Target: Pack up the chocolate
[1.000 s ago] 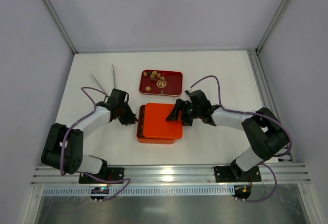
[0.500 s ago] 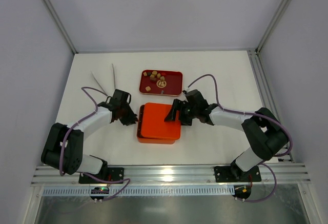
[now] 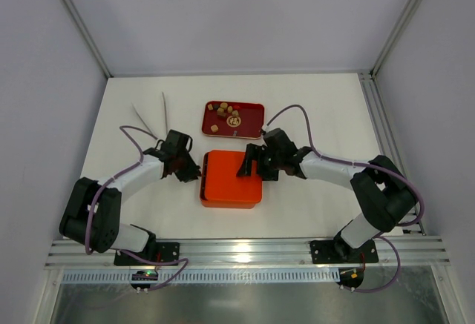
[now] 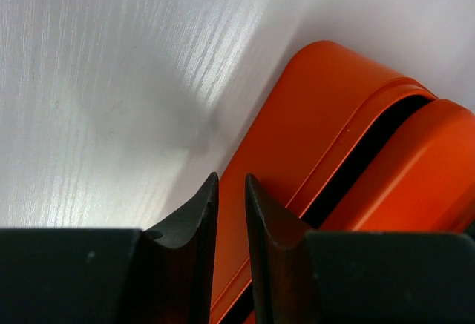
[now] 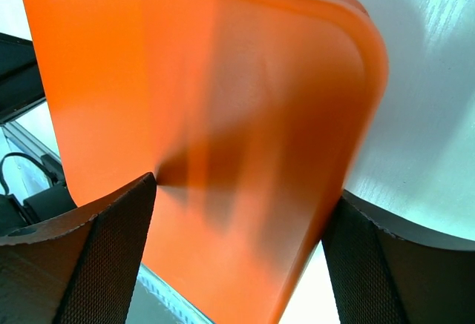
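Observation:
The chocolate (image 3: 225, 110), several small brown and cream pieces, lies in a red tray (image 3: 255, 121) behind the orange box (image 3: 230, 204). The flat orange lid (image 3: 231, 176) lies on top of the box and covers it. My left gripper (image 3: 194, 172) is at the box's left side, its jaws almost closed with nothing between them. In the left wrist view its tips (image 4: 230, 179) touch the box wall (image 4: 297, 131), under the lid (image 4: 415, 168). My right gripper (image 3: 249, 164) is open over the lid's right part; its fingers straddle the lid (image 5: 200, 79) in the right wrist view.
Two thin white sticks (image 3: 152, 113) lie at the back left of the white table. A metal rail (image 3: 378, 124) runs along the right edge. The enclosure walls stand close on all sides.
My right gripper has barely moved and has opened a little wider. The left gripper has stayed against the box's left side.

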